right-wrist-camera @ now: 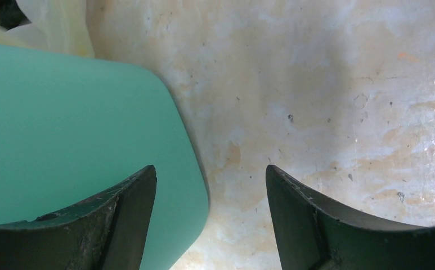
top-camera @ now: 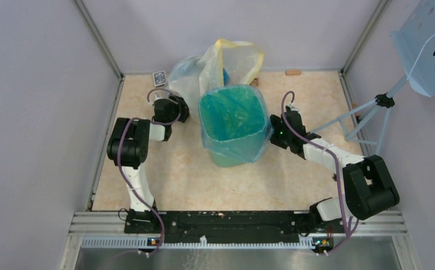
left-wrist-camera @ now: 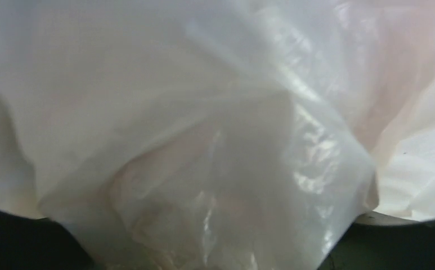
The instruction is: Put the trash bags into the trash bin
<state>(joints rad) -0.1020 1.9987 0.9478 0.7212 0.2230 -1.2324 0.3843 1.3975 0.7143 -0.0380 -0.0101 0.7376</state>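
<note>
The mint-green trash bin stands mid-table. The translucent blue trash bag lines it and is folded over its rim, hanging down the outside walls. My right gripper is low beside the bin's right wall. In the right wrist view it is open, with the bin's bare lower wall partly between the fingers. My left gripper is behind and left of the bin, pushed into the clear-and-yellowish sack. Its dark fingers show far apart at the bottom corners, tips hidden by plastic.
The clear-and-yellowish sack stands behind the bin against the back wall. A small card and an orange block lie at the back edge. A blue perforated panel on a tripod stands at the right.
</note>
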